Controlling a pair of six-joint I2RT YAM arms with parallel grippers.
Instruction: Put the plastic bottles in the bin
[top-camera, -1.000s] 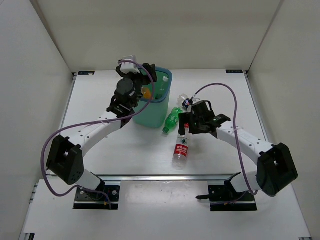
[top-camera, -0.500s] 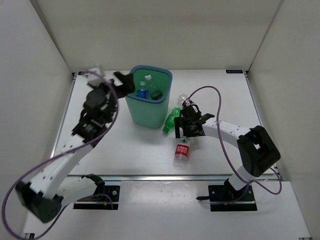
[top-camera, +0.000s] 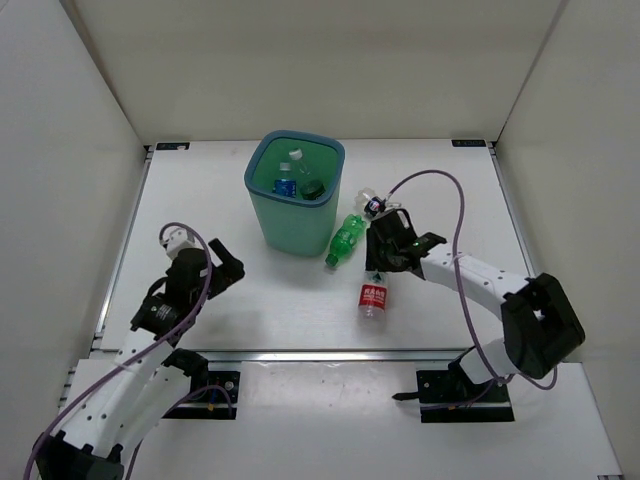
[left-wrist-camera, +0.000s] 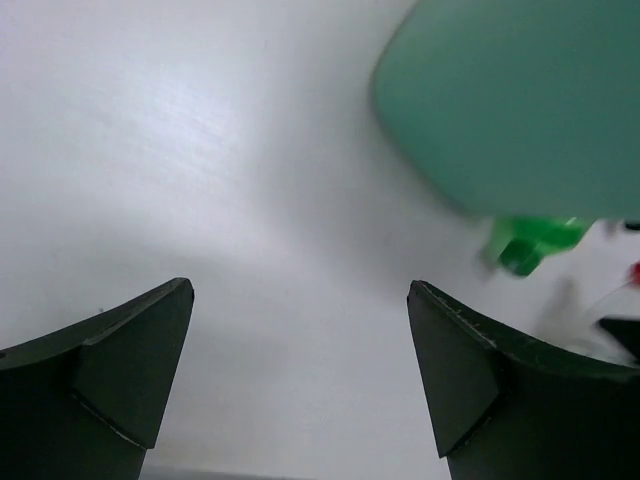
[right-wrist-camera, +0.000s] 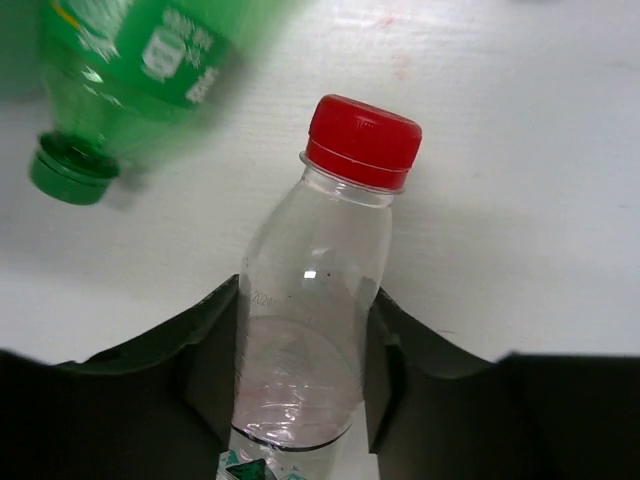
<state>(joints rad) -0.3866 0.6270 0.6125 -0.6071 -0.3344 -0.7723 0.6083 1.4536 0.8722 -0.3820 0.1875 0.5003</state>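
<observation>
Red-capped bottle (right-wrist-camera: 325, 240) | long axis near-far, cap far | right pincer (right-wrist-camera: 302, 305) clamped on it | left pincer (left-wrist-camera: 298, 300) apart

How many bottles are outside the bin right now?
3. A green bottle lies beside the bin, on its right; a red-label bottle sits between the right gripper's fingers; a clear bottle lies just beyond that gripper. The arm may hide more.
</observation>
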